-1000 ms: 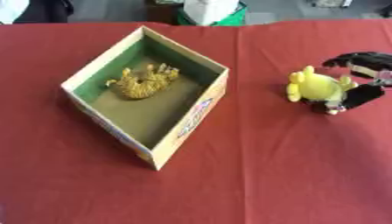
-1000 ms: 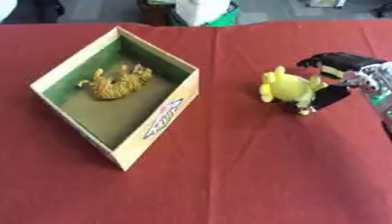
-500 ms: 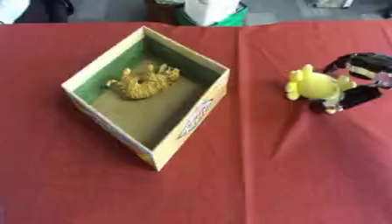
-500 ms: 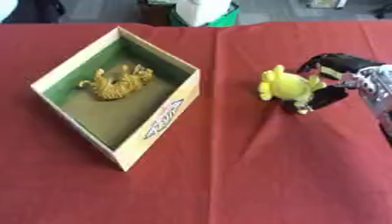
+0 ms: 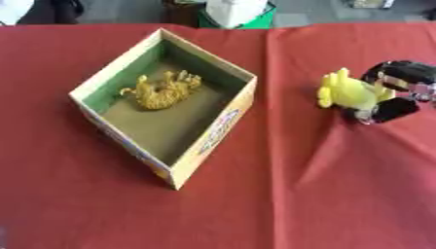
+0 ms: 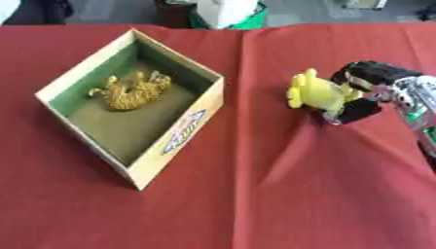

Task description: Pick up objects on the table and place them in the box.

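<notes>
Fingers of the right robot hand (image 6: 368,87) curl round the yellow toy (image 6: 316,92), with black fingers arching over its far side and the thumb tucked beneath its near side, so the hand is closed on it. A second ago those fingers stood spread wider behind the toy; half a second ago they were drawing in, and now they wrap it. The toy has kept its spot on the table (image 5: 281,194) (red cloth all over), just left of the palm, its two small points facing away from the hand. A crease in the cloth runs from under the hand toward the near edge.

Well to the left of the hand sits the box (image 5: 208,138), open-topped and turned cornerwise, with a printed label on the wall that faces the hand. Inside it, against the far left wall, lies a tan, striped toy animal (image 5: 162,90). Neither box nor animal has shifted across the three moments.

The silver wrist behind the hand shows at the right edge in the right eye view. No left robot hand appears in either view.
</notes>
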### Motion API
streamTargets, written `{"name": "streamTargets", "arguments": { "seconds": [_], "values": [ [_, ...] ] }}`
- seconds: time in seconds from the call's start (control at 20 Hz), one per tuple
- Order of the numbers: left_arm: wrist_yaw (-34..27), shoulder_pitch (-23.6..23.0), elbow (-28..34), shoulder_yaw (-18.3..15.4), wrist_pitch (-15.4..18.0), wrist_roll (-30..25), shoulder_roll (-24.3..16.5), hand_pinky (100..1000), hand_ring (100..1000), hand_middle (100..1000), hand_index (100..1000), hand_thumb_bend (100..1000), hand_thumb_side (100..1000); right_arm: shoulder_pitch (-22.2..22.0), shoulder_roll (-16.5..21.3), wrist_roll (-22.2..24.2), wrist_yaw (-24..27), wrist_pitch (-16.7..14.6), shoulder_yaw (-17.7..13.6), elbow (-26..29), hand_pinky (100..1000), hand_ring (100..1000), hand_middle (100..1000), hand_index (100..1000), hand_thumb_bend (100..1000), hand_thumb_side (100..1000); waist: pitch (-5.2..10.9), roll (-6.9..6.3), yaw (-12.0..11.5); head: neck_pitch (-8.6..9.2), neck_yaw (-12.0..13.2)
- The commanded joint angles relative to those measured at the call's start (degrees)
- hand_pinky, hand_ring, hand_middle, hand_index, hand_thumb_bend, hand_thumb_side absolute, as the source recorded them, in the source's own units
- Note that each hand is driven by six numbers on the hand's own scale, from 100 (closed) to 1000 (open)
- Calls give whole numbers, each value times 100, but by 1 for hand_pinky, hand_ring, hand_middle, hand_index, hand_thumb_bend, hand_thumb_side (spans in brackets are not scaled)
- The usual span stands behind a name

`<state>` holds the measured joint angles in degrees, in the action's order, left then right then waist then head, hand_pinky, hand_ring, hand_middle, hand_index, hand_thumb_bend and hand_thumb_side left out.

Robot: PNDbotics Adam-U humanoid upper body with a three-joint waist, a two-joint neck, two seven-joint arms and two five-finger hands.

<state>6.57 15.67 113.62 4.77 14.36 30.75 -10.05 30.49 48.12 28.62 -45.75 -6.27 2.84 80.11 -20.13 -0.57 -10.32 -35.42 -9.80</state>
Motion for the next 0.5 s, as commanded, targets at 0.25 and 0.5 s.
{"name": "streamTargets", "arguments": {
  "seconds": [0.25,0.5],
  "values": [
    [37,47,97,-8,-21,-24,-40,759,617,673,768,100,894,28,221,265,442,-4,-135,242,709,807,639,751,100,327,120,24,9,21,38],
    [37,42,97,-5,-33,-33,-41,759,617,673,767,100,894,28,294,417,729,8,-193,392,701,790,606,720,100,283,146,36,35,21,52]
  ]
}}
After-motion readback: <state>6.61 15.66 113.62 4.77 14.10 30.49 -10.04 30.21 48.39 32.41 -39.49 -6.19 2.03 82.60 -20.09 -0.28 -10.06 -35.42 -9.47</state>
